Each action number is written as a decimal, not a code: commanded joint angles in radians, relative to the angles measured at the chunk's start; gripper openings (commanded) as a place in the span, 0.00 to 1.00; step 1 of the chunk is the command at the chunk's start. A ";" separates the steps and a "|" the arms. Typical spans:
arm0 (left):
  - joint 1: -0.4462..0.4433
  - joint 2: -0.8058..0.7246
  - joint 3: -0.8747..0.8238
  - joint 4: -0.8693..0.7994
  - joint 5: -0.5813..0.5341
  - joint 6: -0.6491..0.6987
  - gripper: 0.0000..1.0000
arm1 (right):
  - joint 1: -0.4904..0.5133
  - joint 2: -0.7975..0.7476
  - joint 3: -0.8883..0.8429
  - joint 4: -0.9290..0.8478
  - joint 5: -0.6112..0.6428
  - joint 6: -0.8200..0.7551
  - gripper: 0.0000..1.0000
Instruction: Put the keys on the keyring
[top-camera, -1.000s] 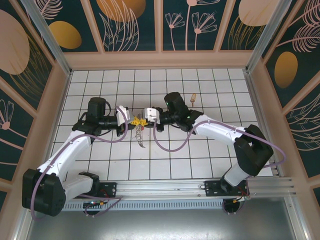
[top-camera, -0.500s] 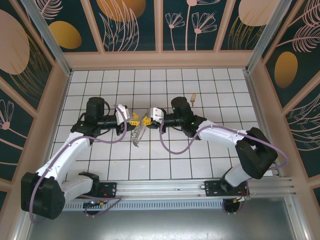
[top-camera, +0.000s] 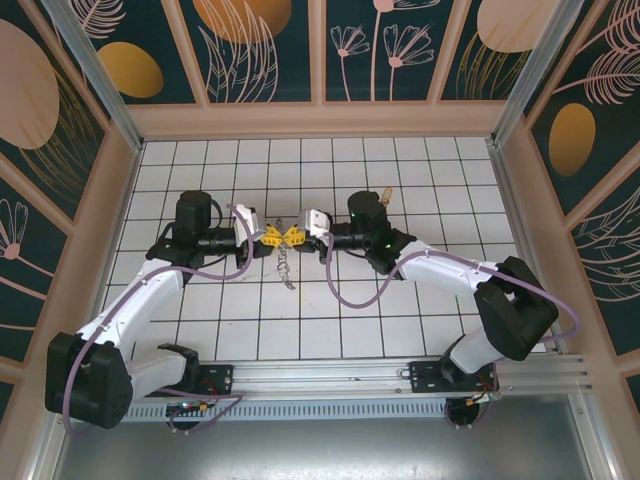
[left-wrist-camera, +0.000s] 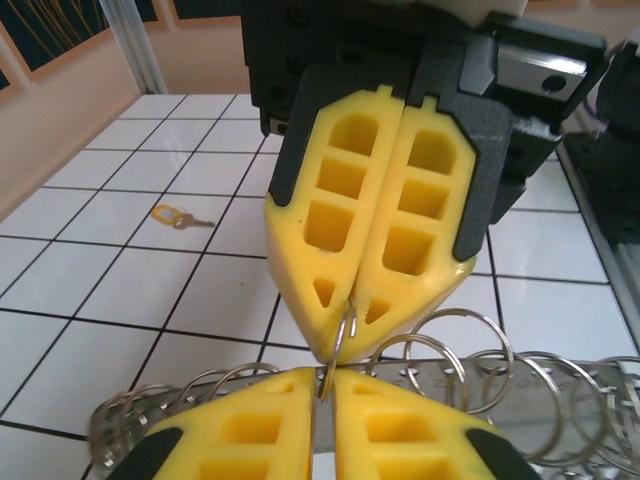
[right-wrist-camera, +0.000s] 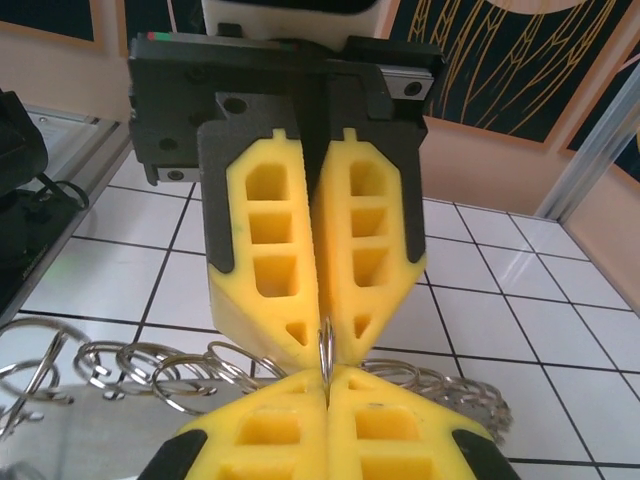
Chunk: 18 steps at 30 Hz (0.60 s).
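My left gripper (top-camera: 270, 238) and right gripper (top-camera: 293, 237) meet tip to tip above the middle of the tiled floor. The right is shut and the left is closing on the same thin wire loop of the keyring (top-camera: 286, 266), whose silvery pieces dangle below them. In the left wrist view my left gripper (left-wrist-camera: 325, 382) is closing on the keyring (left-wrist-camera: 341, 336) from below and the right gripper (left-wrist-camera: 352, 318) pinches it from above, with several small rings (left-wrist-camera: 470, 358) strung alongside. The right wrist view mirrors this: right gripper (right-wrist-camera: 327, 388), keyring (right-wrist-camera: 325, 345), left gripper (right-wrist-camera: 322, 335). A small brass key (top-camera: 385, 194) (left-wrist-camera: 178, 216) lies apart on the floor.
White tiled floor (top-camera: 420, 300) is enclosed by low peach walls (top-camera: 320, 120). Purple cables (top-camera: 345, 295) loop from both arms near the grippers. An aluminium rail (top-camera: 340, 375) runs along the near edge by the arm bases.
The two yellow tips have stayed together and risen slightly. The right wrist has drawn back to the right. The dangling pieces swung left, then back to hanging straight down.
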 joint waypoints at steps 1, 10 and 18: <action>-0.002 -0.003 0.025 0.064 0.075 -0.020 0.09 | 0.006 -0.019 0.011 0.057 -0.047 0.012 0.00; -0.002 -0.009 -0.001 0.154 0.130 -0.082 0.00 | 0.014 -0.006 0.017 0.058 -0.055 0.006 0.00; -0.001 -0.037 -0.010 0.190 0.088 -0.114 0.00 | 0.013 -0.018 -0.004 0.037 0.018 -0.007 0.14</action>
